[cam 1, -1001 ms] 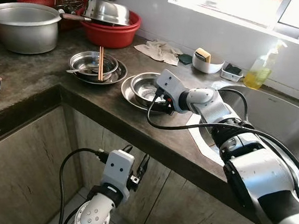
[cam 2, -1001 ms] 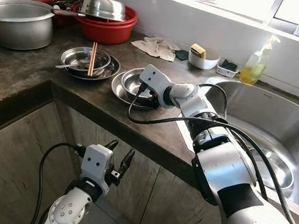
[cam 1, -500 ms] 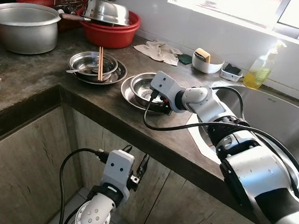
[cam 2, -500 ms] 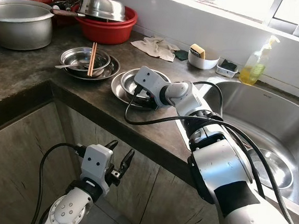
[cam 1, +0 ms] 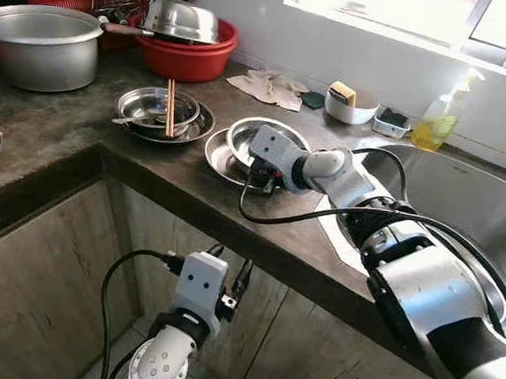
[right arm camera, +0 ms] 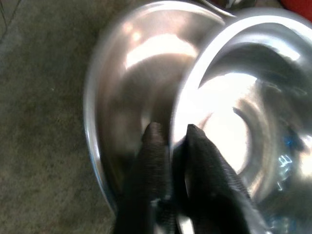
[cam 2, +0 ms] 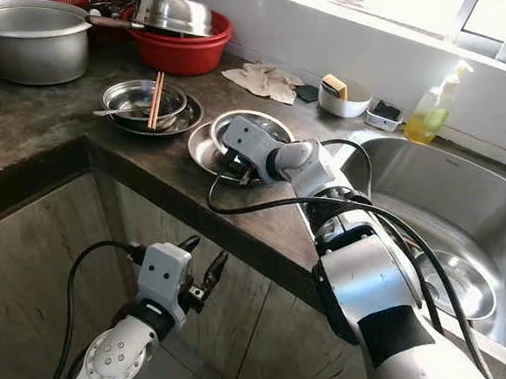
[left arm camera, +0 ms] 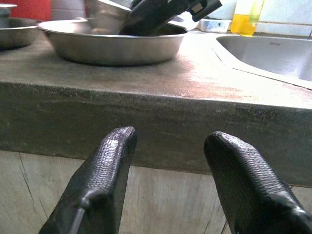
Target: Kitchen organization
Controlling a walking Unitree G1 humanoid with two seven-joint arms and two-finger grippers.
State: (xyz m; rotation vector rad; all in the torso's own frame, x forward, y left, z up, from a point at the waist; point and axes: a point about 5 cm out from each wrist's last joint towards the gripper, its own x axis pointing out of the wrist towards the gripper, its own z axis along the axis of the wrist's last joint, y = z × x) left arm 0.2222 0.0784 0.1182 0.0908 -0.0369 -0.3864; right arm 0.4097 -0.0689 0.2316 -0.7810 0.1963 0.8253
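Dark stone counter [cam 1: 63, 133] beside sink [cam 1: 482, 201]; right gripper [right arm camera: 170, 146] jaws pinch bowl [cam 1: 262, 137] rim, left gripper [left arm camera: 168, 161] jaws wide

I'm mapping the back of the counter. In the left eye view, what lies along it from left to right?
Large metal pot → red basin → crumpled cloth → white bowl with sponge → soap bottle.

Right arm's stretched out forward-left, its end effector [right arm camera: 170, 141] pinched nearly closed; left end effector [left arm camera: 168, 146] hangs low, fingers spread.
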